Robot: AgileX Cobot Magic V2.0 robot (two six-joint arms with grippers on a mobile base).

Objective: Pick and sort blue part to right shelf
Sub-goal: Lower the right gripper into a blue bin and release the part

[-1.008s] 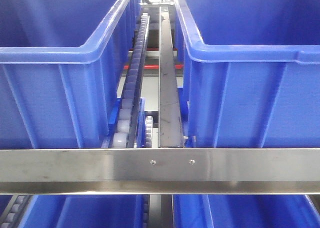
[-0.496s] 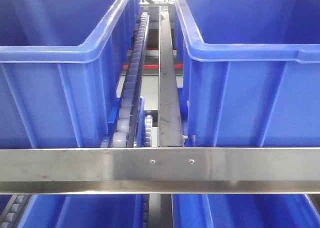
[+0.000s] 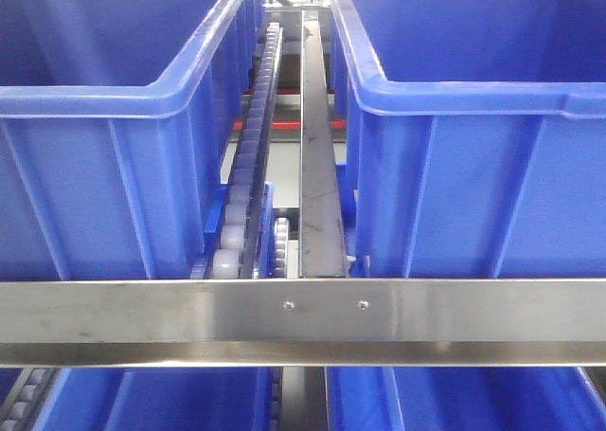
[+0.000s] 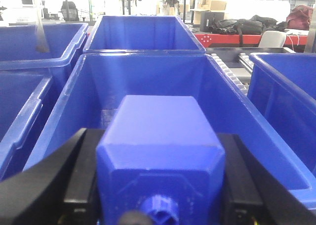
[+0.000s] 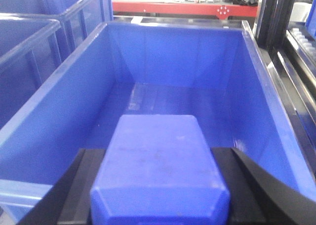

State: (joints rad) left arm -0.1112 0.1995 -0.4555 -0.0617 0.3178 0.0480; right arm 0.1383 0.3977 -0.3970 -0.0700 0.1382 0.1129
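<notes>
In the left wrist view a blue part (image 4: 160, 121), a blocky piece with chamfered corners, sits between the black fingers (image 4: 81, 170) of my left gripper (image 4: 159, 151), which is shut on it above an empty blue bin (image 4: 69, 106). The right wrist view shows a second blue part (image 5: 158, 151) clamped in my right gripper (image 5: 159, 160), held just above the near rim of another empty blue bin (image 5: 256, 86). The front view shows the shelf rack with a blue bin on the left (image 3: 104, 156) and one on the right (image 3: 473, 166); neither gripper shows there.
A steel crossbar (image 3: 303, 319) spans the shelf front, with a roller track (image 3: 248, 166) and a steel divider rail (image 3: 317, 166) between the bins. More blue bins (image 4: 29, 52) flank the left gripper. A black upright post (image 5: 274, 17) stands right of the right gripper's bin.
</notes>
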